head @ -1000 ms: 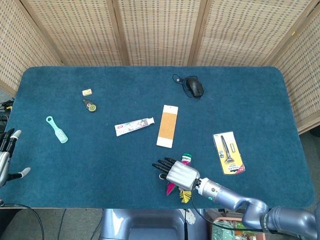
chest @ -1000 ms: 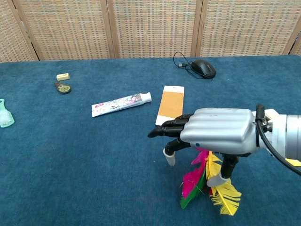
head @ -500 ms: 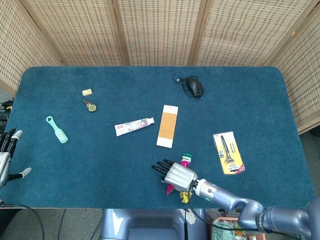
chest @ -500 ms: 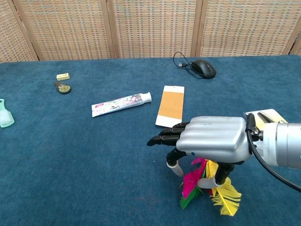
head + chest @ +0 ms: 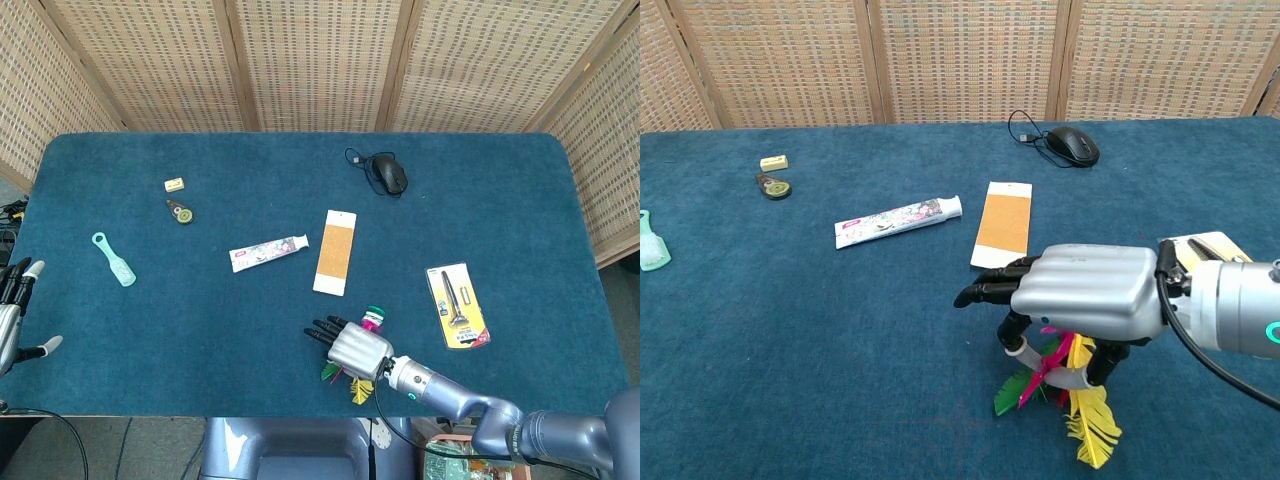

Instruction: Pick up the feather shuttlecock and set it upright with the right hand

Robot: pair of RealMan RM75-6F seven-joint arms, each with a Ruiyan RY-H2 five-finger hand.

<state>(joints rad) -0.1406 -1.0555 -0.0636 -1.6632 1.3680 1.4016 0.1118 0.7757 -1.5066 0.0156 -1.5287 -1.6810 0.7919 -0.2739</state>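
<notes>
The feather shuttlecock lies near the table's front edge, with pink, green and yellow feathers fanned toward me and its green-and-pink base pointing away. My right hand sits palm-down right over it. In the chest view the right hand pinches the pink feathers between thumb and a finger, while the other fingers reach out to the left. My left hand rests at the far left edge with fingers apart and nothing in it.
A cardboard strip and a toothpaste tube lie just beyond the hand. A packaged tool is to the right, a black mouse farther back. A teal brush, a small eraser and a round tape lie left.
My right hand has sunk lower and its thumb and finger have closed on the feathers. The feathers have swung left, the green one now showing at the hand's left side.
</notes>
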